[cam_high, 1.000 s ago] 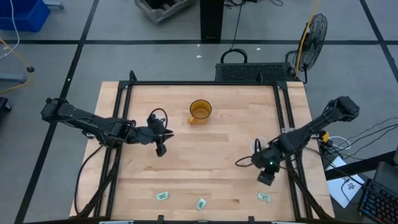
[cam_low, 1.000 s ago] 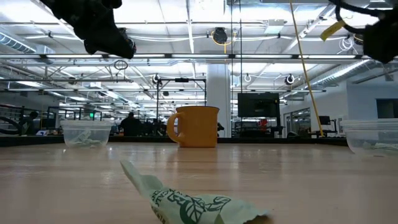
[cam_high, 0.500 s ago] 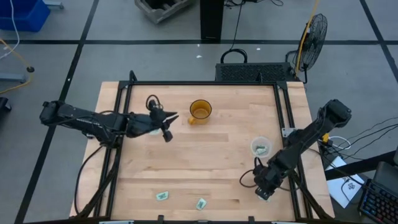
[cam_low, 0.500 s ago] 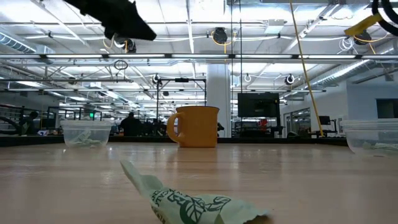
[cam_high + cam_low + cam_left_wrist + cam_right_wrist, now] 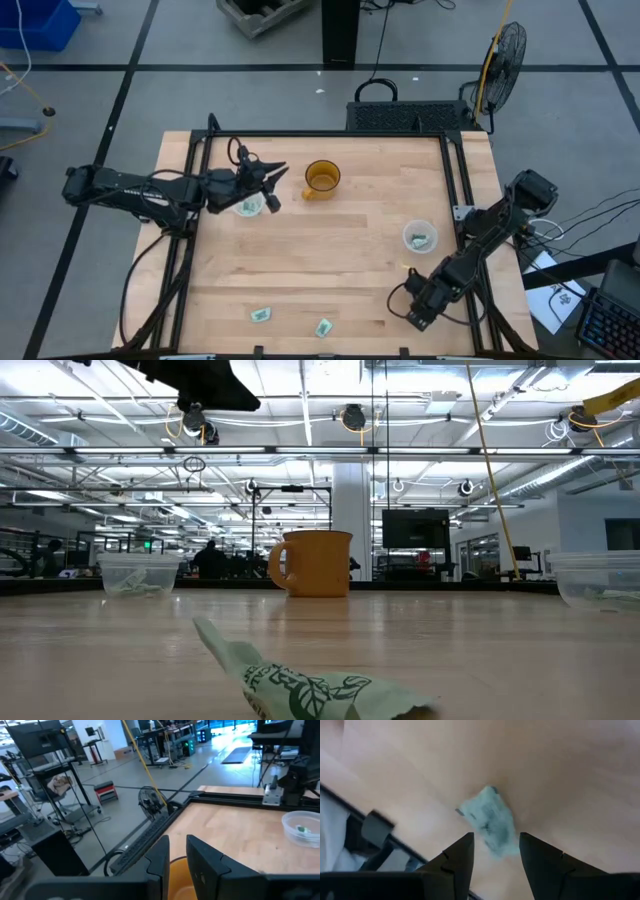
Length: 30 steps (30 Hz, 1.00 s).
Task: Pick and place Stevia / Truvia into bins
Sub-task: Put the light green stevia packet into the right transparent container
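Observation:
Two pale green sachets lie flat near the table's near edge [image 5: 261, 315] [image 5: 323, 327]; one fills the low view's foreground [image 5: 300, 685]. A third sachet [image 5: 490, 822] lies flat on the wood just ahead of my right gripper [image 5: 495, 852], which is open and hovers over it near the right near corner [image 5: 418, 316]. The right cup [image 5: 420, 237] holds a sachet. The left cup [image 5: 248, 205] stands below my left gripper [image 5: 272, 188], which is raised, empty, its fingers [image 5: 200, 862] a narrow gap apart, and points at the amber mug [image 5: 322, 178].
The amber mug stands mid-table toward the far edge [image 5: 315, 563]. A black frame rail [image 5: 465, 200] borders the table's left, right and far sides. Bare wood lies between the cups and the near sachets. The right arm's cables [image 5: 400, 295] trail by its gripper.
My left gripper has risen and moved toward the far edge, from the near side of the left cup to beside the mug, uncovering the cup. My right gripper has moved toward the near edge and come down over the sachet by the right near corner, covering it in the high view.

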### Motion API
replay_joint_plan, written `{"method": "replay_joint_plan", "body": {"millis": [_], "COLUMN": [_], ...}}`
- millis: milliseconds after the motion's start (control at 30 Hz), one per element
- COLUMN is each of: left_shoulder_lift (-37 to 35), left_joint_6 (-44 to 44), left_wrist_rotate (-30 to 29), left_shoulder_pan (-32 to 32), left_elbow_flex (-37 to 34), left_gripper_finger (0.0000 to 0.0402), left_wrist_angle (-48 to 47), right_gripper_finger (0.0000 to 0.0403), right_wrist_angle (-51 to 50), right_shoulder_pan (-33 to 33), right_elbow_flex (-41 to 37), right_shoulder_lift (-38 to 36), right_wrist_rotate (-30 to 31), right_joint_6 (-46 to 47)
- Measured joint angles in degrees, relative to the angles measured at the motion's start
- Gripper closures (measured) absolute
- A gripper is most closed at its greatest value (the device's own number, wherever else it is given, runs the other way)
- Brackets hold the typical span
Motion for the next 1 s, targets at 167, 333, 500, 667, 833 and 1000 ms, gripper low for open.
{"method": "replay_joint_plan", "body": {"millis": [167, 333, 500, 667, 833, 1000], "left_shoulder_lift": [0.0, 0.0, 0.0, 0.0, 0.0, 0.0], "left_joint_6": [0.3, 0.7, 0.7, 0.7, 0.7, 0.7], "left_wrist_rotate": [0.1, 0.1, 0.1, 0.1, 0.1, 0.1], "left_shoulder_pan": [1.2, 2.5, 3.2, 3.2, 3.2, 3.2], "left_elbow_flex": [0.0, 0.0, 0.0, 0.0, 0.0, 0.0], "left_gripper_finger": [0.033, 0.033, 0.033, 0.033, 0.033, 0.033], "left_wrist_angle": [1.0, 2.5, 2.3, 2.3, 2.3, 2.3], "right_gripper_finger": [0.025, 0.025, 0.0251, 0.027, 0.0296, 0.0323], "right_wrist_angle": [-0.5, -1.3, -1.2, -0.9, -1.0, -2.8], "right_shoulder_pan": [0.5, 0.4, 0.7, 2.0, 3.7, 4.2], "right_elbow_flex": [0.0, 0.0, 0.0, 0.0, 0.0, 0.0], "right_shoulder_lift": [-0.1, -0.1, -0.1, -0.1, -0.1, -0.1], "right_wrist_rotate": [1.5, 1.6, 1.6, 1.2, -0.2, 2.9], "right_joint_6": [2.1, 2.0, 2.0, 3.7, 6.2, 6.2]}}
